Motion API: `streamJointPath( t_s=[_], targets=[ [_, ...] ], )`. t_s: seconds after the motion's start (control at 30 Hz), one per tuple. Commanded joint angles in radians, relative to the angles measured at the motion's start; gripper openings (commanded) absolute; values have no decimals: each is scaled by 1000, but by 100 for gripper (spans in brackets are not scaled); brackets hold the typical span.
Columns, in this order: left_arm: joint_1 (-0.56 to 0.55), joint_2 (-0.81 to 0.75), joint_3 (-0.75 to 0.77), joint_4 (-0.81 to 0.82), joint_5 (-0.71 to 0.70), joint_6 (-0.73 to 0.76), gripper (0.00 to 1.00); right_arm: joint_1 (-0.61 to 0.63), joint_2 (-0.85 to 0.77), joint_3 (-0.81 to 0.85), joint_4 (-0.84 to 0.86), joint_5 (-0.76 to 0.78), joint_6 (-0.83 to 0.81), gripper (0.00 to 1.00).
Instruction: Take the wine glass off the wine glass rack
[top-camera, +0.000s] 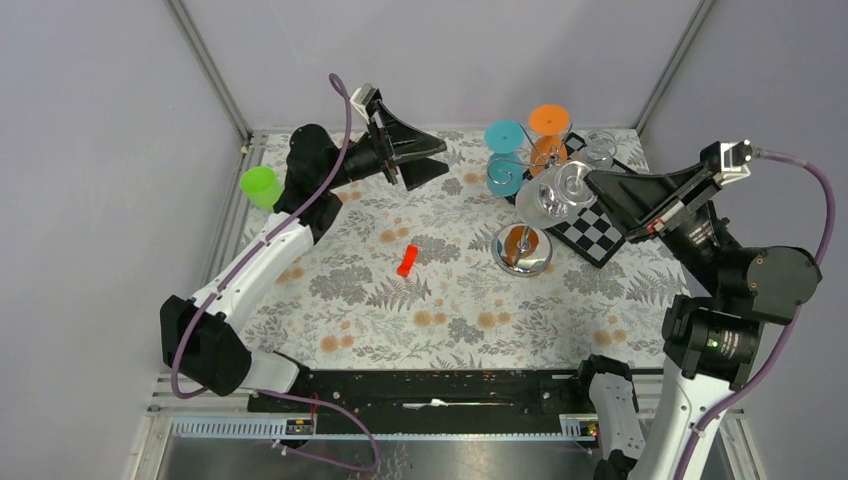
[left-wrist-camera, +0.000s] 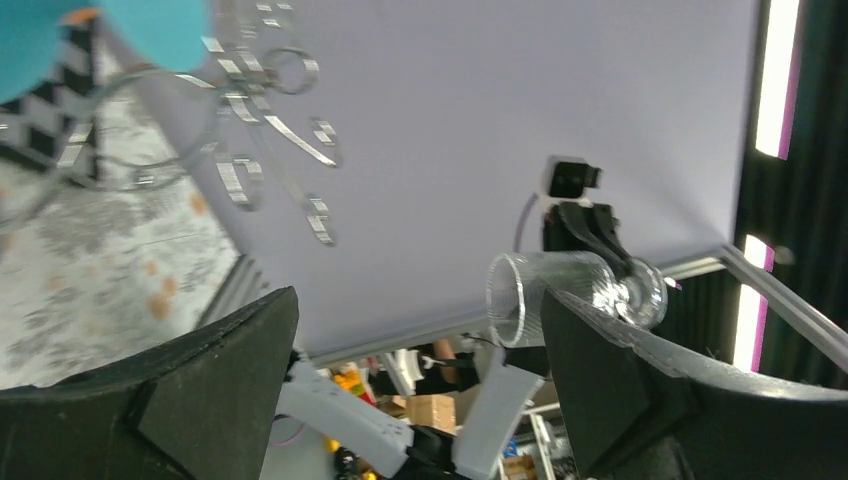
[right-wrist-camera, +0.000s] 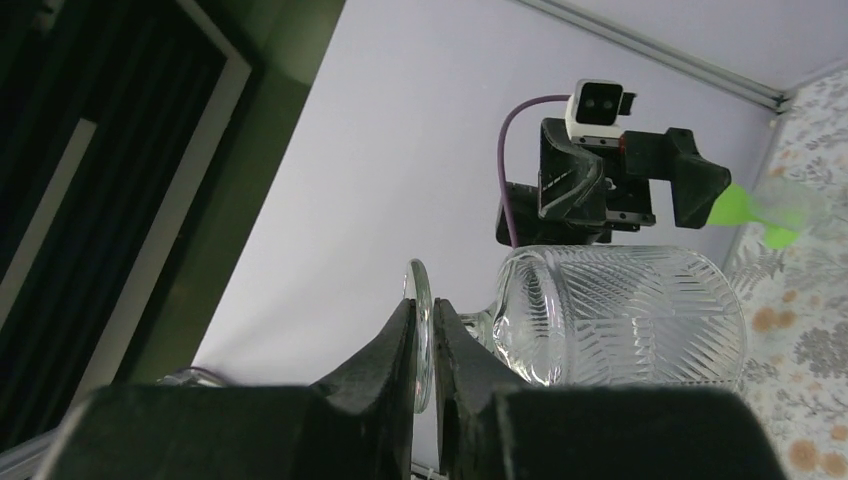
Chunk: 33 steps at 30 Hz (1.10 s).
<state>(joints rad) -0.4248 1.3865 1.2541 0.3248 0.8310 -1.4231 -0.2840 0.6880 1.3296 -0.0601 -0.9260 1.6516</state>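
My right gripper (top-camera: 592, 180) is shut on the flat foot of a clear cut-pattern wine glass (top-camera: 553, 196) and holds it on its side in the air, above the table. In the right wrist view the fingers (right-wrist-camera: 400, 340) pinch the foot disc (right-wrist-camera: 421, 300), and the bowl (right-wrist-camera: 620, 315) sticks out to the right with no wire around the stem. The silver wine glass rack (top-camera: 521, 251) stands just below and left of the glass. Its wire arms (left-wrist-camera: 270, 120) show in the left wrist view. My left gripper (top-camera: 443, 160) is open and empty, well left of the rack, and from it the held glass (left-wrist-camera: 560, 295) shows.
Teal (top-camera: 505, 136) and orange (top-camera: 549, 120) glasses and a clear one (top-camera: 600, 148) cluster round the rack's far side. A black-and-white chequered board (top-camera: 592, 236) lies right of the base. A red piece (top-camera: 406, 261) lies mid-table and a green cup (top-camera: 262, 187) stands at the far left.
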Motion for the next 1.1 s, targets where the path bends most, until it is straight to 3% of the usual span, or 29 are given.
streamJointPath(
  t_s=[0.0, 0.13, 0.3, 0.57, 0.8, 1.07],
  targets=[
    [-48, -57, -3, 339, -47, -223, 98, 25, 56, 58, 217, 38, 114, 0],
    [-76, -53, 4, 476, -101, -334, 97, 69, 101, 63, 258, 123, 131, 0],
    [-112, 12, 98, 556, -79, -396, 91, 211, 165, 75, 272, 265, 76, 0],
    [-128, 71, 148, 651, -79, -483, 88, 321, 283, 121, 429, 325, 117, 0],
    [-131, 100, 231, 618, -78, -478, 87, 432, 368, 147, 537, 368, 164, 0],
    [-130, 96, 254, 428, -119, -352, 87, 464, 404, 205, 563, 375, 150, 0]
  ],
)
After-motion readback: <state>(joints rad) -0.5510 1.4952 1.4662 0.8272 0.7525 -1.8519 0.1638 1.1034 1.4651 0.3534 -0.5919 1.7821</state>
